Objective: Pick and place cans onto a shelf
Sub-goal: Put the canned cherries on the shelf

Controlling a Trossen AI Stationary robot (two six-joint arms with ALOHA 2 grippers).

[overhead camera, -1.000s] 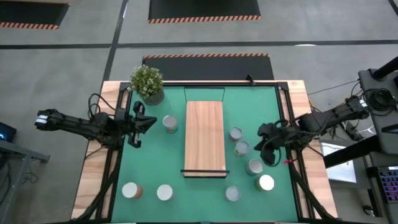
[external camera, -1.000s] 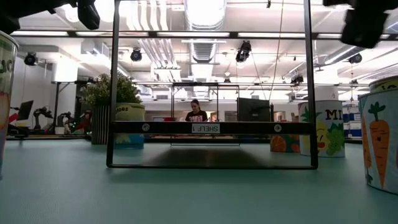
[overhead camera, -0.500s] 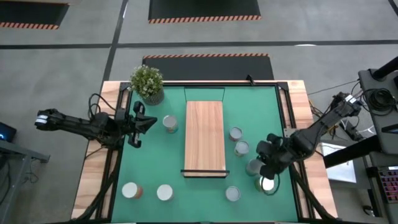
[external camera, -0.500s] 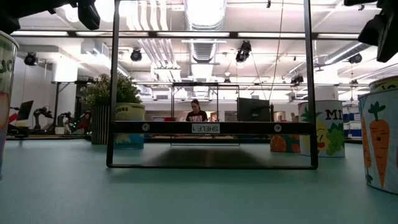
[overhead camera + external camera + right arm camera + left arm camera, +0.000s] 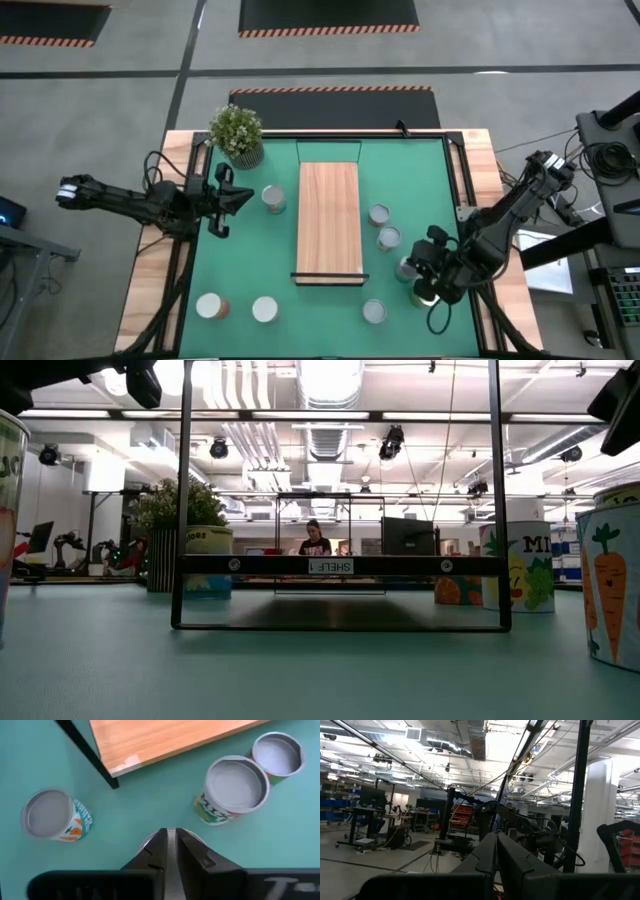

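The shelf (image 5: 329,220), a flat pale wood plank mid-counter, holds nothing yet; every round, metal-topped can (image 5: 274,199) waits on the smooth green mat (image 5: 250,250). My right hand (image 5: 432,283), barely parted and empty, hovers over one; my left hand (image 5: 236,197) rests clenched.

Mirrored "SHELF 1" tag on the shelf (image 5: 340,565) rail.

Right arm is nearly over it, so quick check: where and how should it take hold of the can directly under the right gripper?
Grip the can across its round side wall, descending from straight above. It stands upright on the mat, top up. The right gripper must open first. The neighbouring mixed-vegetable can stands apart, leaving finger room.
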